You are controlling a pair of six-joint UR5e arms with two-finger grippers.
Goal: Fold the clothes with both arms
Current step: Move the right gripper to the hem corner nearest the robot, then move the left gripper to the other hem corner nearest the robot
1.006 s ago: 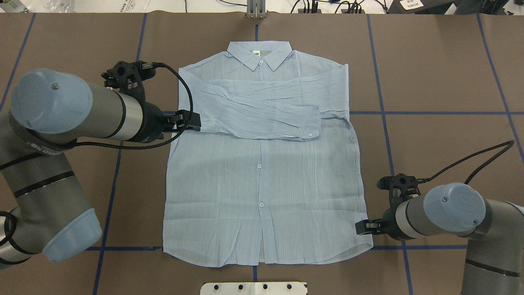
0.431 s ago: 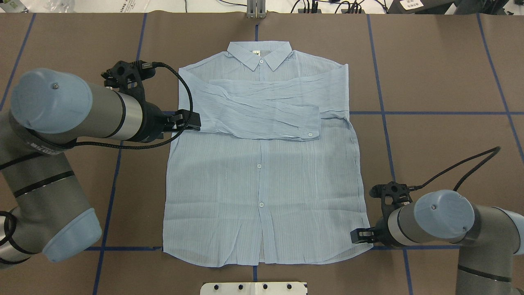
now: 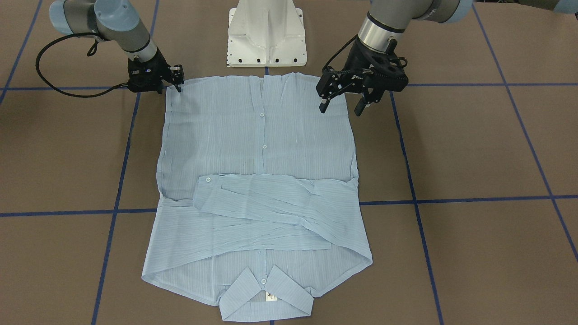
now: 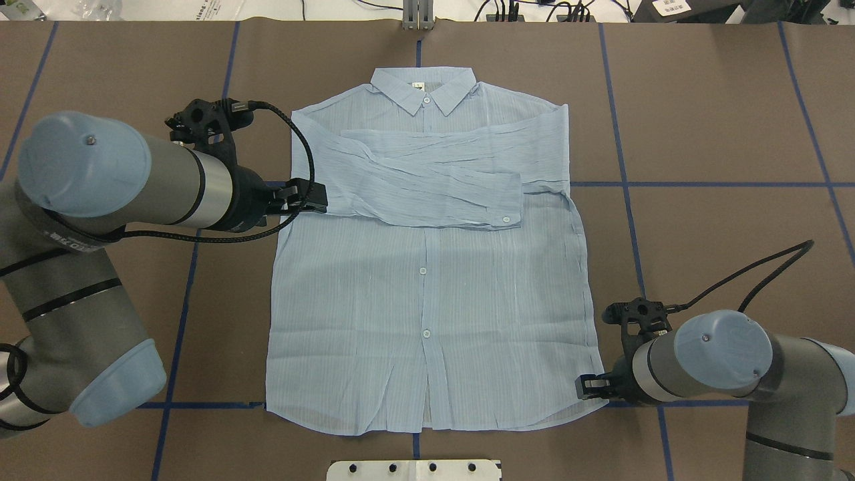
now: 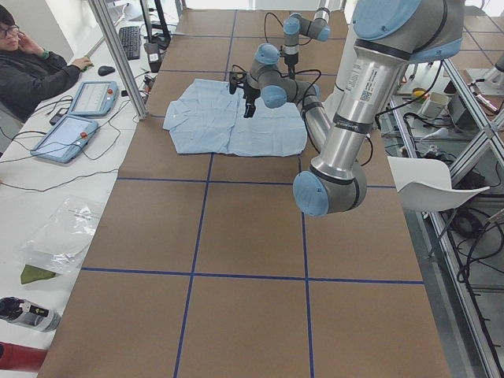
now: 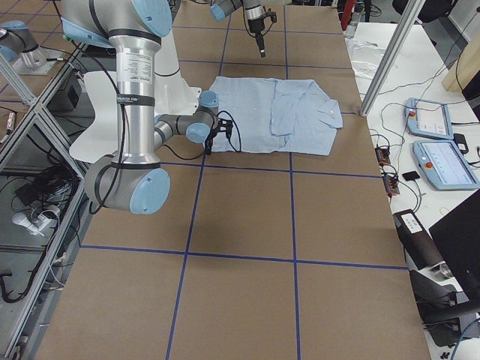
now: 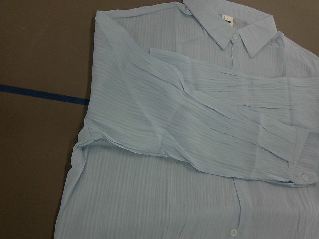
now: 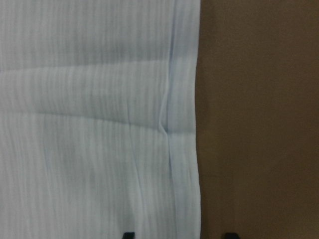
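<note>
Over the last second the right gripper [image 4: 586, 386] has slid to the near right hem corner of the shirt [image 4: 427, 300], fingers apart astride its edge. The left gripper [image 3: 341, 107] is unmoved, fingers apart. The crinkly, finely striped light-blue shirt lies flat on the brown table [image 4: 721, 133], sleeves crossed over the chest; its white neck label [image 7: 228, 20] is unreadable.

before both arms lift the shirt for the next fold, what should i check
1. Shirt flat, sleeves folded across the chest: ok.
2. Right gripper low at the hem corner: ok.
3. Side edge between its fingertips: ok, one tip over cloth, one over table.
4. Right gripper shut on cloth: not ok, open.
5. Left gripper down at its edge: not ok, open and raised above the shirt.
</note>
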